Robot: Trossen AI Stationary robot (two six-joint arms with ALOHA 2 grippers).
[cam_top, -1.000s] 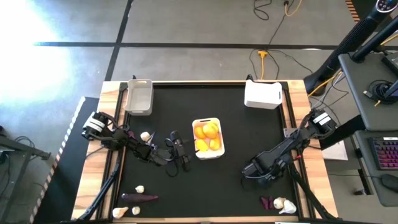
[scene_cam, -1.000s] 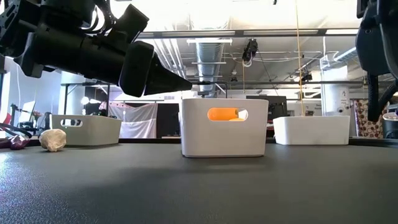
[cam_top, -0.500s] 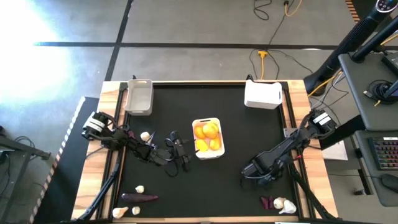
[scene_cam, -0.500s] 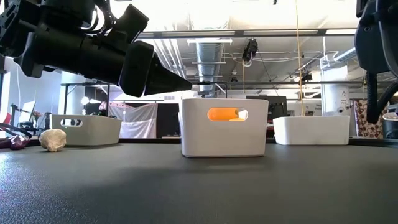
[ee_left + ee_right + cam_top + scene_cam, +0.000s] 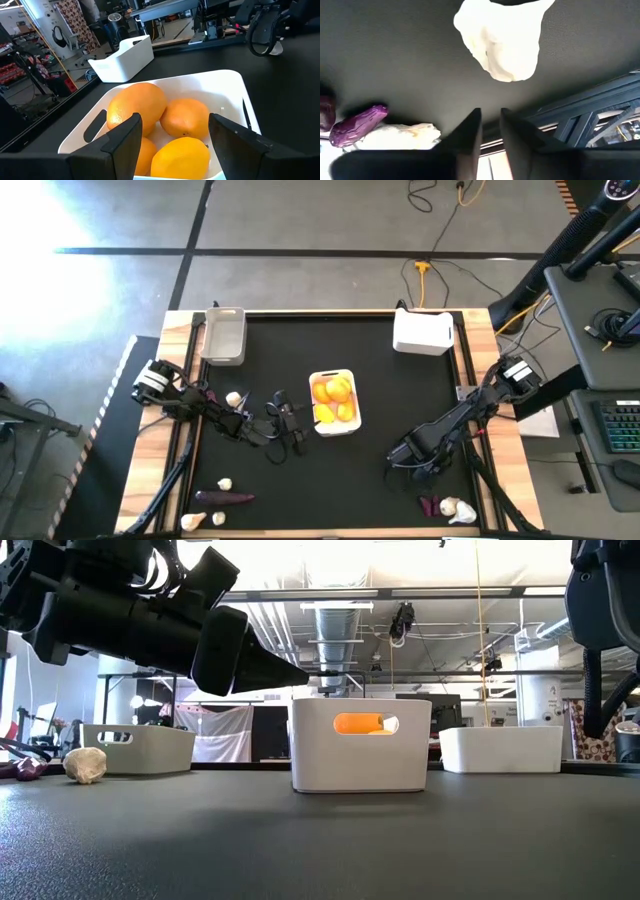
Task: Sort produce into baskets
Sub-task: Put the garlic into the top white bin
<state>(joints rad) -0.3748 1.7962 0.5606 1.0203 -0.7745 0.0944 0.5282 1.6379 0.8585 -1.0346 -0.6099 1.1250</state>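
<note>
Left gripper (image 5: 293, 431): hangs just beside the middle basket (image 5: 347, 374), on its left side, above the black mat (image 5: 390, 400). In the left wrist view, stands wide open (image 5: 175, 122), fingers (image 5: 120, 145) well apart over the near rim, grips nothing.

Middle basket: white, sits at the centre of the mat, holds a heap of yellow and orange fruits (image 5: 136, 107).

Right gripper (image 5: 415, 467): hovers over the mat near the front right corner. Shows fingers (image 5: 470, 132) only a narrow slit apart, with nothing between them. Faces a white garlic bulb (image 5: 502, 40) lying on the mat, apart from the fingertips.

Beside that, near the table's front edge: a purple eggplant (image 5: 357, 125) touching another garlic bulb (image 5: 400, 136).

Grey basket (image 5: 223, 335): sits at the back left corner. White basket (image 5: 422, 331): sits at the back right corner. Both look empty.

On the left half of the mat: one loose garlic bulb (image 5: 233, 398) close by the left arm, and towards the front left corner a second eggplant (image 5: 225, 497) with three more small bulbs (image 5: 218, 519) around it
</note>
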